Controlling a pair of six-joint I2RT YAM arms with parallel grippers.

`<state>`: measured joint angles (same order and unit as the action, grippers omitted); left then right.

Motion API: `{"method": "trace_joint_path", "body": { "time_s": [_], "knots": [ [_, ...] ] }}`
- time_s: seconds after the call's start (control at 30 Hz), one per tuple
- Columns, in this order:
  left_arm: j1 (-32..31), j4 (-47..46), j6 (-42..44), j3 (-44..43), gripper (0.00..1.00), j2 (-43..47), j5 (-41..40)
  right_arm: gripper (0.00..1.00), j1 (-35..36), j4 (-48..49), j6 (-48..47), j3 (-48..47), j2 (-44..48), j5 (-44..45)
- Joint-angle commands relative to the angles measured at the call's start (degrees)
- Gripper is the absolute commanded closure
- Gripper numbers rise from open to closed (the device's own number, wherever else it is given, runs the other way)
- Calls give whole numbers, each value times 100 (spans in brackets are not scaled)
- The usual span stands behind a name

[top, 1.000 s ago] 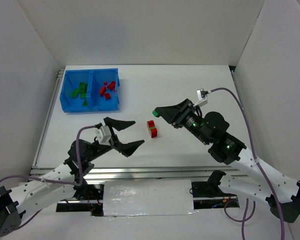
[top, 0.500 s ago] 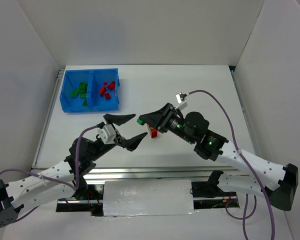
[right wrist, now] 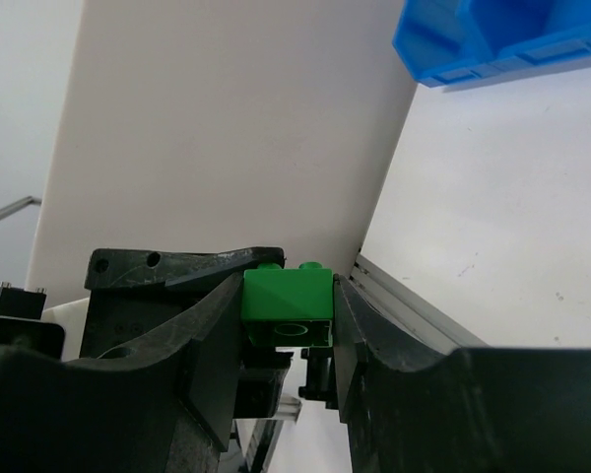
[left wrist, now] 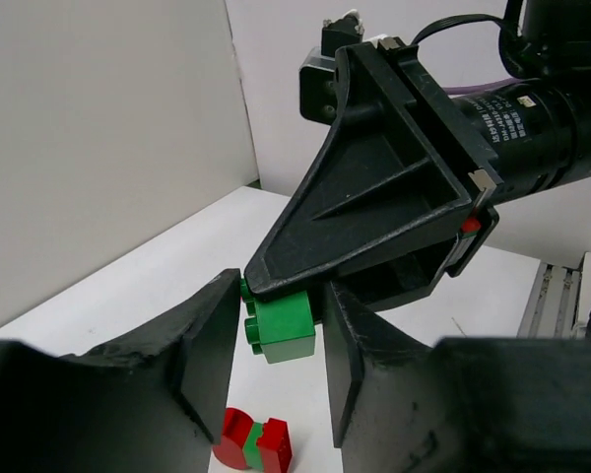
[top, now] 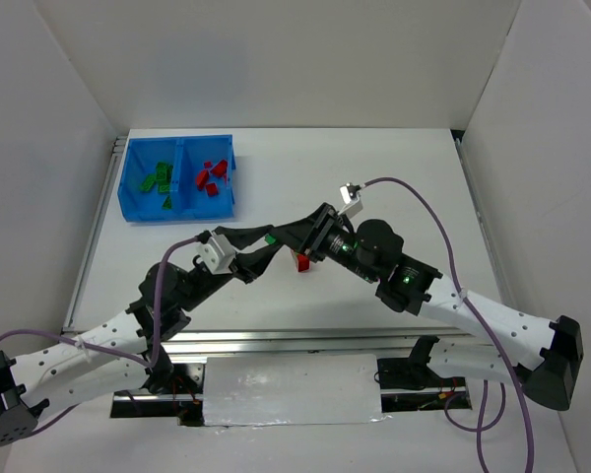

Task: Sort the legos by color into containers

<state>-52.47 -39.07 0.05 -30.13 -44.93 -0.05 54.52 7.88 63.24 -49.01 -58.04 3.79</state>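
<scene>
Handing off a green brick [top: 270,238]: from above, left gripper [top: 262,245] and right gripper [top: 280,237] meet over bench centre. Left wrist: your left jaws are around it (not yet gripping). Right wrist: right jaws clamp it. Next, I'd judge: close left, open right, carry to the blue bin [top: 177,213] at eleven o'clock.

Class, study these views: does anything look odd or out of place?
One green brick, held by the right gripper, also sits mid-air between the jaws of the left gripper. A red-and-green stack lies unsorted on the table.
</scene>
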Motion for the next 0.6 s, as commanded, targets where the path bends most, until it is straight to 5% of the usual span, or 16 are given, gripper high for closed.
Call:
{"method": "trace_joint_path", "body": {
  "time_s": [0.0,0.1,0.23,0.4,0.57],
  "knots": [
    [-35,-102,91,-353,52,-42,32,100,59,381,13,-29,-6,34],
    [-35,110,91,-414,54,-139,32,100,59,364,-14,-55,3,51],
    [-35,215,38,-362,29,-166,41,100,59,293,-84,-135,47,139],
    [-35,259,47,-344,26,-174,32,100,67,258,-128,-152,47,192],
    [-35,295,47,-415,69,-174,-178,100,59,267,-128,-135,21,157]
  ]
}}
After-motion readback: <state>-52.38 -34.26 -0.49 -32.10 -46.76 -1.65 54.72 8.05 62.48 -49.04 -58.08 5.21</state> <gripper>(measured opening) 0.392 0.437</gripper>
